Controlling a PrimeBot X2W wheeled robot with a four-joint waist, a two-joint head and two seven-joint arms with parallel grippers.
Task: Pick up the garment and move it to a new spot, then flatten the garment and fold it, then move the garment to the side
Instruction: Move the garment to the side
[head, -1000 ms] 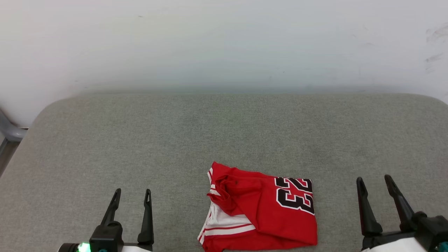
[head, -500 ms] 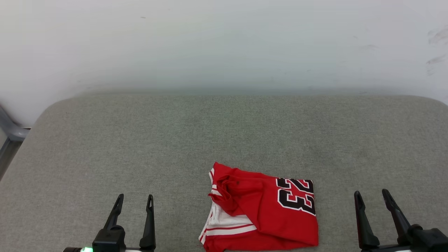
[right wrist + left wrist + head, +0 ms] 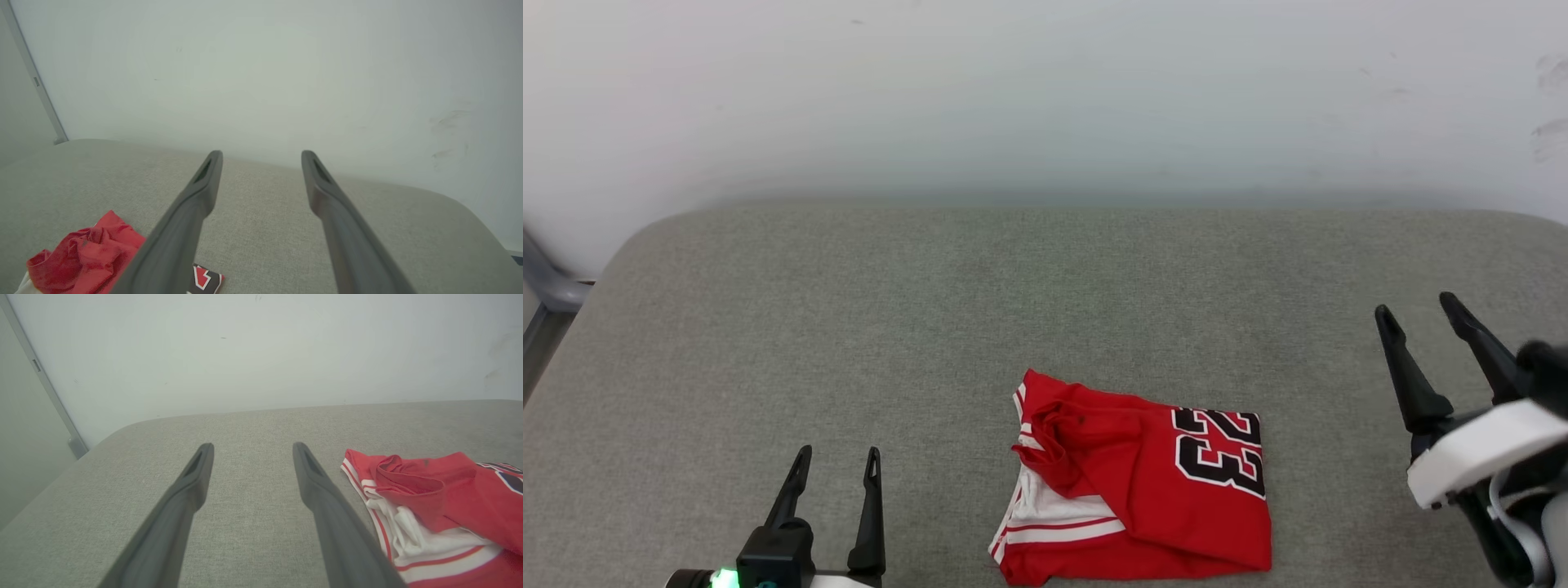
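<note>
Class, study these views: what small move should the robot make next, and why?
Probably swing the right gripper left and down toward the garment, near its numerals. That gripper and the left gripper stand open and empty, and the garment lies bunched on the grey cushion.

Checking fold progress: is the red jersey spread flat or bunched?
Bunched: the red thin-fabric jersey lies crumpled in a compact heap, layers overlapping, not spread.

Left hand: two long dark tapered fingers, black block base, green light glowing at wrist. Right hand: same dark fingers, white rounded shell behind, pale cable below. Narrow slot near each fingertip.
</note>
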